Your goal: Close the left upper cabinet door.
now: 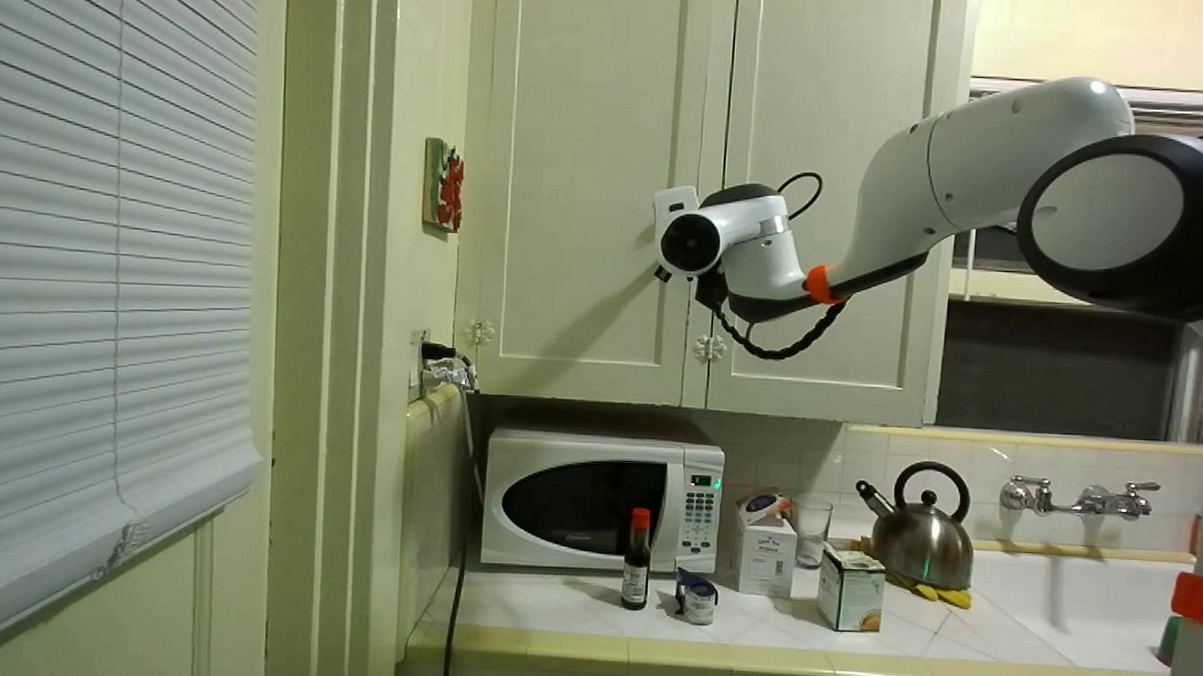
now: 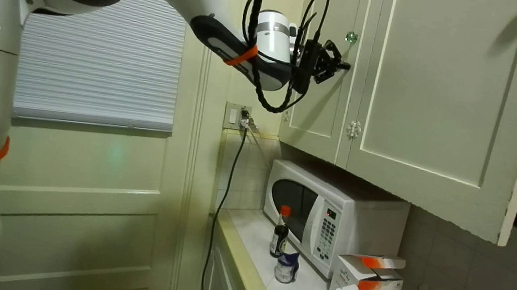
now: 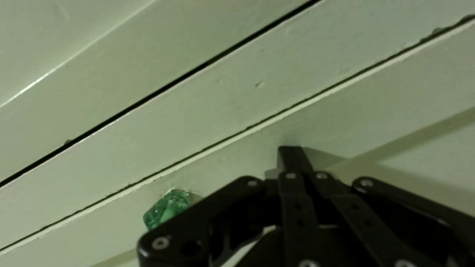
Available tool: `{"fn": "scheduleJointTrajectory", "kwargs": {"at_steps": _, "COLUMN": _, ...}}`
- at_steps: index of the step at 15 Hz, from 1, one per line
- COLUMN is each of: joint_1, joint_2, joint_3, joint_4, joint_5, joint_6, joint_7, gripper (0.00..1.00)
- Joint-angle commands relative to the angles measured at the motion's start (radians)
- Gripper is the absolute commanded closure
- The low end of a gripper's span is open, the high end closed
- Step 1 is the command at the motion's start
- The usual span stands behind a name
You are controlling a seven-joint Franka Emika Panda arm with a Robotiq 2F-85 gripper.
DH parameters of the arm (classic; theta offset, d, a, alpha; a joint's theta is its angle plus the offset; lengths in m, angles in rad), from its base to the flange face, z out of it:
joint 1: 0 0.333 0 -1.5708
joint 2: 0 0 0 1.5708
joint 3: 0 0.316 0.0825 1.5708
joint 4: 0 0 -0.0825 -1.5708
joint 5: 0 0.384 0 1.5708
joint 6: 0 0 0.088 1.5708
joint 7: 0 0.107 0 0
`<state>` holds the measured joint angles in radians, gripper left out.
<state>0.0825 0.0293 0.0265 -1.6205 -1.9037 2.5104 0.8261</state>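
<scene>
"Wrist view: how does the pincer [image 3: 293, 152] stand there?"

"Narrow, jaws drawn together. Its tips point at the cream face of the left upper cabinet door [image 1: 588, 157], close to that door's edge. Whether they touch the paint, I can't tell."

"And the door, where is it?"

"Above the microwave [image 1: 579, 552], beside the matching right-hand door [image 1: 830, 106], as both exterior views have it. It looks in line with the frame [image 3: 237, 92], a thin dark seam running along its edge. A green glass knob [image 3: 167, 209] sits on the same border, near the pincer."

"How does the arm [image 1: 1008, 152] lie?"

"Across the front of the right-hand door in an exterior view, hiding much of the pincer there. A slanting shadow [image 1: 602, 318] lies over the lower part of the left upper cabinet door."

"And down on the worktop [image 1: 542, 606]?"

"A red-capped bottle [image 1: 635, 574] stands upright just in front of the microwave, with a small tub [image 1: 698, 604] near the bottle. Farther along stand a white carton [image 1: 766, 559], a clear glass [image 1: 813, 536] and a greenish carton [image 1: 853, 592]. A steel kettle [image 1: 921, 544] stands near the sink [image 1: 1038, 598], something yellow [image 1: 943, 595] at its base."
</scene>
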Motion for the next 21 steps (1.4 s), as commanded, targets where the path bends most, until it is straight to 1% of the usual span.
{"fn": "scheduleJointTrajectory", "kwargs": {"at_steps": 1, "joint_1": -0.016, "joint_2": 0.05, "joint_3": -0.016, "joint_4": 0.054, "joint_5": -0.062, "joint_6": 0.01, "joint_7": 0.044, "gripper": 1.0}}
{"fn": "scheduleJointTrajectory", "kwargs": {"at_steps": 5, "joint_1": -0.029, "joint_2": 0.065, "joint_3": -0.033, "joint_4": 0.068, "joint_5": -0.084, "joint_6": 0.022, "joint_7": 0.1, "gripper": 1.0}}
{"fn": "scheduleJointTrajectory", "kwargs": {"at_steps": 6, "joint_1": -0.026, "joint_2": 0.058, "joint_3": -0.031, "joint_4": 0.062, "joint_5": -0.072, "joint_6": 0.02, "joint_7": 0.099, "gripper": 1.0}}
{"fn": "scheduleJointTrajectory", "kwargs": {"at_steps": 8, "joint_1": -0.017, "joint_2": 0.022, "joint_3": -0.021, "joint_4": 0.021, "joint_5": -0.002, "joint_6": 0.026, "joint_7": 0.05, "gripper": 1.0}}
{"fn": "scheduleJointTrajectory", "kwargs": {"at_steps": 9, "joint_1": -0.021, "joint_2": -0.013, "joint_3": 0.002, "joint_4": -0.019, "joint_5": 0.064, "joint_6": 0.026, "joint_7": -0.015, "gripper": 1.0}}
{"fn": "scheduleJointTrajectory", "kwargs": {"at_steps": 10, "joint_1": -0.005, "joint_2": -0.055, "joint_3": -0.004, "joint_4": -0.066, "joint_5": 0.158, "joint_6": 0.05, "joint_7": -0.08, "gripper": 1.0}}
{"fn": "scheduleJointTrajectory", "kwargs": {"at_steps": 12, "joint_1": -0.011, "joint_2": -0.131, "joint_3": 0.014, "joint_4": -0.155, "joint_5": 0.328, "joint_6": 0.066, "joint_7": -0.226, "gripper": 1.0}}
{"fn": "scheduleJointTrajectory", "kwargs": {"at_steps": 14, "joint_1": 0.002, "joint_2": -0.228, "joint_3": 0.018, "joint_4": -0.268, "joint_5": 0.491, "joint_6": 0.064, "joint_7": -0.362, "gripper": 1.0}}
{"fn": "scheduleJointTrajectory", "kwargs": {"at_steps": 15, "joint_1": 0.014, "joint_2": -0.268, "joint_3": 0.017, "joint_4": -0.312, "joint_5": 0.575, "joint_6": 0.063, "joint_7": -0.42, "gripper": 0.84}}
{"fn": "scheduleJointTrajectory", "kwargs": {"at_steps": 16, "joint_1": 0.029, "joint_2": -0.316, "joint_3": 0.016, "joint_4": -0.362, "joint_5": 0.656, "joint_6": 0.062, "joint_7": -0.474, "gripper": 0.72}}
{"fn": "scheduleJointTrajectory", "kwargs": {"at_steps": 17, "joint_1": 0.102, "joint_2": -0.368, "joint_3": -0.033, "joint_4": -0.414, "joint_5": 0.739, "joint_6": 0.033, "joint_7": -0.549, "gripper": 0.67}}
{"fn": "scheduleJointTrajectory", "kwargs": {"at_steps": 18, "joint_1": 0.146, "joint_2": -0.42, "joint_3": -0.055, "joint_4": -0.463, "joint_5": 0.82, "joint_6": 0.006, "joint_7": -0.62, "gripper": 0.58}}
{"fn": "scheduleJointTrajectory", "kwargs": {"at_steps": 19, "joint_1": 0.21, "joint_2": -0.469, "joint_3": -0.093, "joint_4": -0.498, "joint_5": 0.901, "joint_6": -0.028, "joint_7": -0.69, "gripper": 0.51}}
{"fn": "scheduleJointTrajectory", "kwargs": {"at_steps": 21, "joint_1": 0.321, "joint_2": -0.57, "joint_3": -0.149, "joint_4": -0.541, "joint_5": 1.062, "joint_6": -0.132, "joint_7": -0.81, "gripper": 0.35}}
